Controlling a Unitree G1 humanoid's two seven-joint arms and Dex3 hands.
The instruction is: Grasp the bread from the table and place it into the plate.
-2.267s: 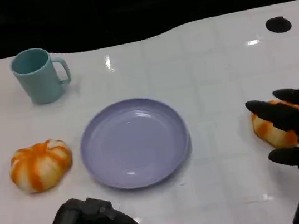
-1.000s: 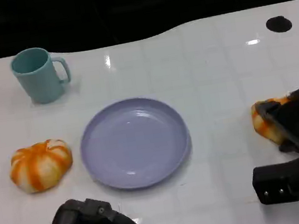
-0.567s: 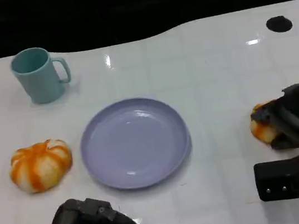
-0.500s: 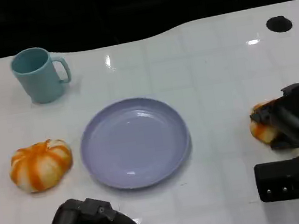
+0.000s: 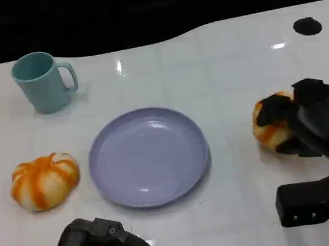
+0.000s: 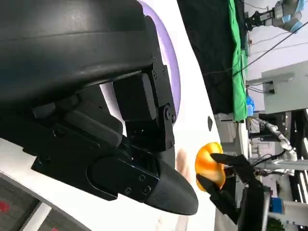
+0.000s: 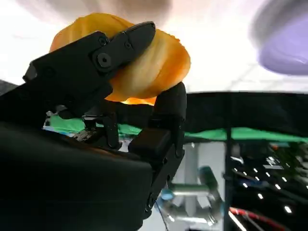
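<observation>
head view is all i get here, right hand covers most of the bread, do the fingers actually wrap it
Observer: Yes. In the right wrist view the right hand has one finger across the top of the bread and another pressed on the opposite side.
Operator: is it off the table or just dragged
Observer: In the left wrist view the bread shows with open background past it rather than tabletop, so it looks lifted, though I cannot be sure.
Operator: left hand in the way of the plate
Observer: The left wrist view shows the left hand with nothing in it, just short of the plate rim.
</observation>
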